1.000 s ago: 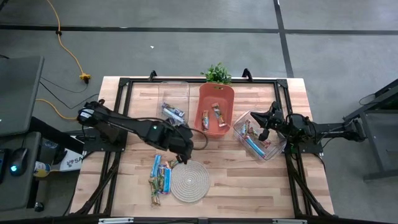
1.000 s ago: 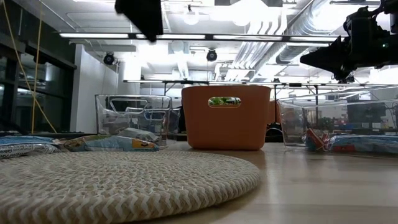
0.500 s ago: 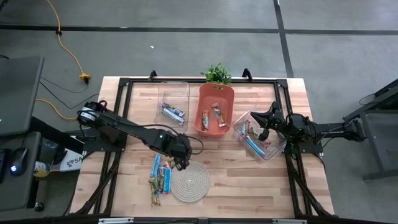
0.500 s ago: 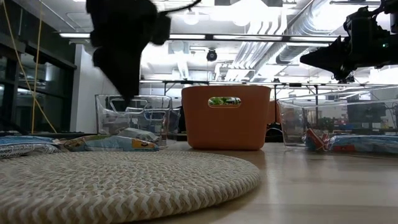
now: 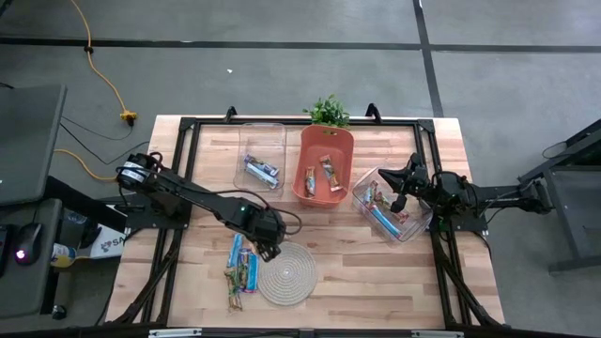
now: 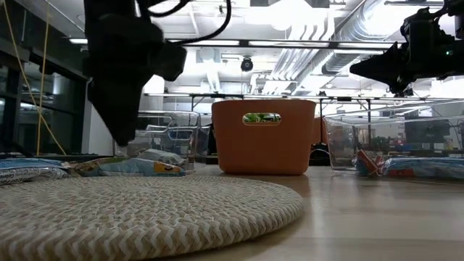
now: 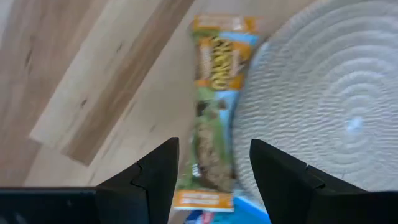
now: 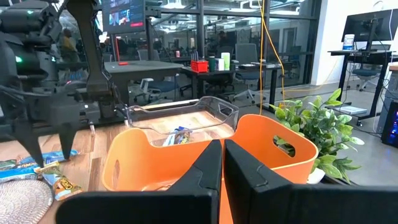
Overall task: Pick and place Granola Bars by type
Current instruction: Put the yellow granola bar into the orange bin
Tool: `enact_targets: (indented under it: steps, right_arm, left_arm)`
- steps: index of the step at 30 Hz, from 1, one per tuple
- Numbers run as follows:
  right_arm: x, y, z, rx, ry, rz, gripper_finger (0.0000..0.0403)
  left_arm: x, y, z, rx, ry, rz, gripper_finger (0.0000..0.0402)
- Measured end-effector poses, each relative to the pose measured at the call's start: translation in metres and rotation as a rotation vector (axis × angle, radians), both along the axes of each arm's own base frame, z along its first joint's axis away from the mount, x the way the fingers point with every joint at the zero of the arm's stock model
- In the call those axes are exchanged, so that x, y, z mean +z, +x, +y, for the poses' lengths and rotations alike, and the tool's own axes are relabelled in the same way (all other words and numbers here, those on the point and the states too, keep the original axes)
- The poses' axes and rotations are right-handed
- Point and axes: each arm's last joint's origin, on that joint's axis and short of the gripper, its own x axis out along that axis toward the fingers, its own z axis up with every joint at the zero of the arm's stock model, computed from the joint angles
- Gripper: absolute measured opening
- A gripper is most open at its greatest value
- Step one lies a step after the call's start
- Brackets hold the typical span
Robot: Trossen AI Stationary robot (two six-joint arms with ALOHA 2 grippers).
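High view, left to right: the left gripper [image 5: 269, 252] has come down over the last second toward the loose granola bars [image 5: 240, 266] lying on the counter [image 5: 376, 272] beside the woven mat [image 5: 287, 273]. Its jaws are spread and hold nothing. In the left wrist view a green-brown bar [image 7: 214, 112] lies directly ahead of the jaws and roughly centred between the two fingers [image 7: 155, 171], its long edge touching or just overlapping the mat's rim; a blue wrapper shows just past its near end. That shift reads as a pick being lined up; the jaws still need to drop and close across the bar's width.

Beyond the jaws, the clear bin holds blue-wrapped bars, and the orange bin [image 5: 326, 165] next to it holds a couple of brownish ones. Farther right, the second clear bin [image 5: 392, 205] carries several more bars. The right gripper [image 5: 402, 192] hangs above that bin, jaws pressed together and empty, unmoved through the last second, so it appears to be waiting.
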Motion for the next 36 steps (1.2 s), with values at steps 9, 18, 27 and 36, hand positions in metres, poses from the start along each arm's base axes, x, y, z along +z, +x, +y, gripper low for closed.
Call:
enact_targets:
  steps: [9, 18, 27, 36]
  right_arm:
    - [0.000, 0.000, 0.000, 0.000, 0.000, -0.001, 0.0000]
    - [-0.001, 0.000, 0.000, 0.000, 0.000, 0.006, 0.0000]
    - [0.000, 0.000, 0.000, 0.000, 0.000, 0.005, 0.0000]
    - [-0.002, 0.001, 0.000, 0.000, 0.000, 0.022, 0.0000]
  left_arm:
    - [-0.010, -0.003, 0.000, -0.084, 0.008, 0.076, 0.0196]
    - [-0.029, 0.002, -0.003, -0.136, -0.019, 0.135, 0.0196]
    - [-0.042, 0.005, -0.005, -0.158, -0.031, 0.179, 0.0196]
    - [-0.046, 0.006, -0.005, -0.176, -0.030, 0.198, 0.0189]
